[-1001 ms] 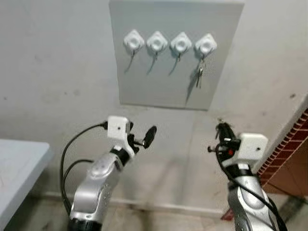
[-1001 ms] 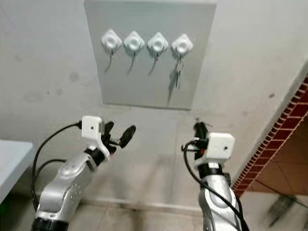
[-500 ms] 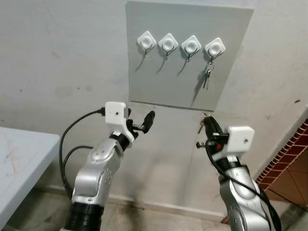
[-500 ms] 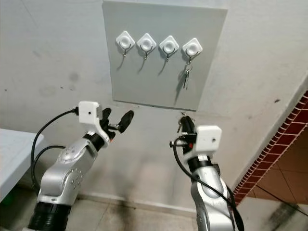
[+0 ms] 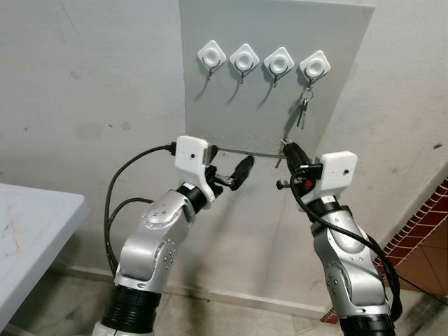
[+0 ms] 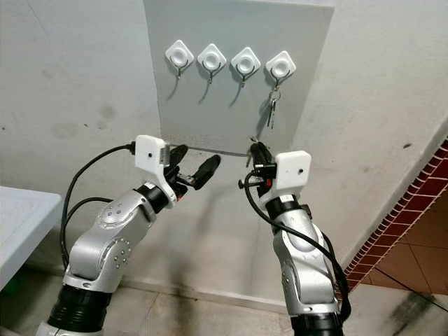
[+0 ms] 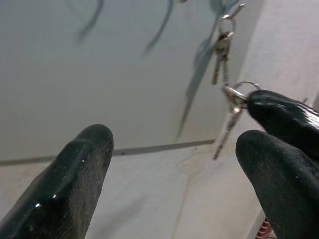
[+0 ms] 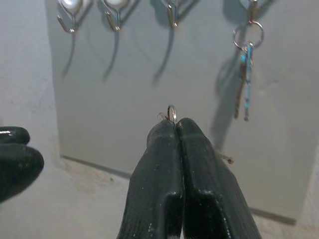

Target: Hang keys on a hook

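A grey board on the wall carries a row of white hooks. The three left hooks are bare, and a set of keys hangs from the rightmost hook. My right gripper is raised at the board's lower edge, below that hook, and is shut on a key ring. One key dangles from it. My left gripper stands open just left of the right one, with nothing between its fingers.
A white table juts in at the lower left. A red brick wall stands at the lower right. Plain grey wall surrounds the board, with tiled floor below.
Both arms have risen toward the board. The right gripper has carried its key ring up and left to the board's lower edge, and the left gripper has moved right, close to it.
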Available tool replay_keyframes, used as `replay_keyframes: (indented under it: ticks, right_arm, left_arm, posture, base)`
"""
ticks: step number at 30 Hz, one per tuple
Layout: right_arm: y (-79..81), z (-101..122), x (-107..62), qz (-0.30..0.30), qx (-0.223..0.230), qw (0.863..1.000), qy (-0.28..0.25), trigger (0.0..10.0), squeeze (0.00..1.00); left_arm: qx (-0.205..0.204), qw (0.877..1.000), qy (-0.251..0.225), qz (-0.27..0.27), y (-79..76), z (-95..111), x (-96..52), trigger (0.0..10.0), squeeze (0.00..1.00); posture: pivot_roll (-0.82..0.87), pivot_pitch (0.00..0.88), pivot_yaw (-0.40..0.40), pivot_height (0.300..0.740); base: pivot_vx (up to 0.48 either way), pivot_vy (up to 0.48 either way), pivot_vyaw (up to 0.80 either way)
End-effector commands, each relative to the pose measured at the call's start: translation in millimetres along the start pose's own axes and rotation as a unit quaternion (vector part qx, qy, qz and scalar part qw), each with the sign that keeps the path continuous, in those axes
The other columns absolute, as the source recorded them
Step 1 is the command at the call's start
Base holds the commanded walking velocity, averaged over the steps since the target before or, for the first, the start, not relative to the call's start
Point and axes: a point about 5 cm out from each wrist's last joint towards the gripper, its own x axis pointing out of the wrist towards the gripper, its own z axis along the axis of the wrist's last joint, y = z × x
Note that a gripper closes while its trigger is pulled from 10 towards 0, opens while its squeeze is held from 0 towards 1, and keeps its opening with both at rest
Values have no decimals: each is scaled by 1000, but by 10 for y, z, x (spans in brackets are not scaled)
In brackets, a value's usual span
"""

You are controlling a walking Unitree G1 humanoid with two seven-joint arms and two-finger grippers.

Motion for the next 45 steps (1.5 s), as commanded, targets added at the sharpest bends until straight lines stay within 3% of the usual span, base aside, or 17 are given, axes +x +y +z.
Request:
replay_keyframes:
  ticks: [1,6,19,35,45]
  right_arm:
    - [7,45,62,14,5,1000,-11,10000,0]
    - [-4,130,248,32,8,999,-31,10000,0]
    - [-120,291,503,19,-3,998,-65,10000,0]
    - [-200,413,659,20,-26,996,-87,10000,0]
    - [-122,493,706,82,9,991,-102,10000,0]
  left_arm:
    - [10,1000,-11,-20,-60,91,13,10000,0]
    - [14,999,-18,-29,-74,160,23,10000,0]
    - [11,999,-19,-36,-91,193,32,10000,0]
    - [3,999,-19,-34,-101,184,35,10000,0]
    - [0,999,-21,-31,-100,190,30,10000,0]
  posture:
    - [-52,57,-25,740]
    - [-47,59,-21,740]
    - [-43,67,-23,740]
    - [-44,66,-29,740]
    - [-40,63,-36,740]
  base:
    - [0,0,0]
    - [0,0,0]
    - [0,0,0]
    - [0,0,0]
    - [0,0,0]
